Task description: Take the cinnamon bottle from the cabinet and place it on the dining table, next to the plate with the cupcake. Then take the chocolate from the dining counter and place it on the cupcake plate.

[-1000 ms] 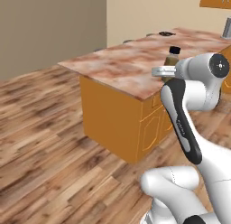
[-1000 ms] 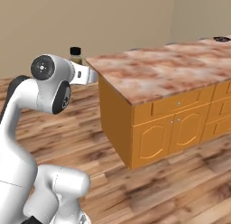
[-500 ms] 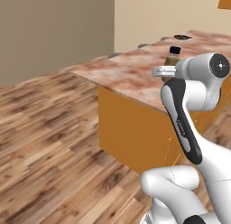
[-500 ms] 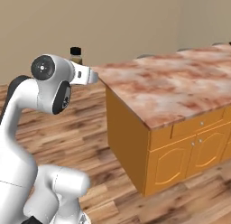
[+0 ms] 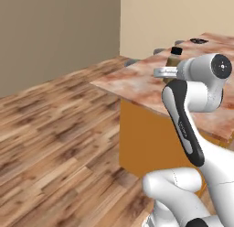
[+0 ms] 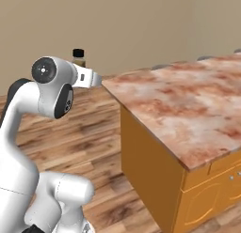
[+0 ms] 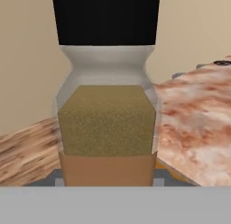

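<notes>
Cinnamon bottle (image 7: 107, 114) is clamped in the gripper (image 5: 167, 72), upright, with its black cap uppermost and the brown powder level inside the clear body. In the left base view the bottle (image 5: 174, 59) stands at 9 o'clock from the arm's round wrist joint; in the right base view the bottle (image 6: 78, 58) sits at 1 o'clock from the round wrist joint. The upright hold is judged to suit setting the bottle down on its base without re-gripping.

The bottle is carried in the air, near the corner of the tabletop (image 6: 188, 110) but not over its middle and not touching it. The tabletop (image 5: 137, 82) lies ahead of the arm, toward 1 o'clock in the left base view and 3 o'clock in the right base view. The placing step is judged not yet begun.

Hidden or unclear items:
- The gripper fingers are covered by the bottle in the hand view, so the contact points cannot be checked there.
- A small dark object (image 5: 199, 40) lies on the far part of the tabletop at 1 o'clock; it is too small to identify.
- The far end of the tabletop is cut off by the frame edge.
- Grey rounded shapes, probably stools (image 5: 133, 62), show beyond the tabletop edge.
</notes>
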Robot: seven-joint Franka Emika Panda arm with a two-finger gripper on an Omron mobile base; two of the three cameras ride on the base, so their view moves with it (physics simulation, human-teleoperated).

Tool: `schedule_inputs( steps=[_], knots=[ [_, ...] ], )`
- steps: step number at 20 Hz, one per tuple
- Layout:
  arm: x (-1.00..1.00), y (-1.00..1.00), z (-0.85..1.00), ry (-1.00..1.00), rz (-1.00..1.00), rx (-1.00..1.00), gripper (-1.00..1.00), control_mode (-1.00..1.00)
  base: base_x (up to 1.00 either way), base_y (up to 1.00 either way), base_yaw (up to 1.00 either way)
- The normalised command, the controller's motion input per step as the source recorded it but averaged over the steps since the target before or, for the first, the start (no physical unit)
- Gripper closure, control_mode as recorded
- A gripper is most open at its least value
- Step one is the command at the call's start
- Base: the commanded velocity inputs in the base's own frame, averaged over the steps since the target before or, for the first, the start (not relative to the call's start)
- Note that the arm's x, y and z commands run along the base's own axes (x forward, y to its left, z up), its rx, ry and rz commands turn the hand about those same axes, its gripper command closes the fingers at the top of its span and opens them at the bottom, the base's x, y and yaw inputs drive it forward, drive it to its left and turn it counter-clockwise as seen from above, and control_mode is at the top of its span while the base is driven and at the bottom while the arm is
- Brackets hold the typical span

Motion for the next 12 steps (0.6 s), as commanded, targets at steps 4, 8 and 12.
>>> schedule_inputs(
  steps=[4,8,12],
  knots=[
    [0.00,0.00,0.00,0.00,0.00,0.00,1.00,1.00,0.83,0.44,-0.13],
    [0.00,0.00,0.00,0.00,0.00,0.00,1.00,1.00,0.80,0.45,-0.18],
    [0.00,0.00,0.00,0.00,0.00,0.00,1.00,1.00,0.75,0.48,-0.23]
  ],
)
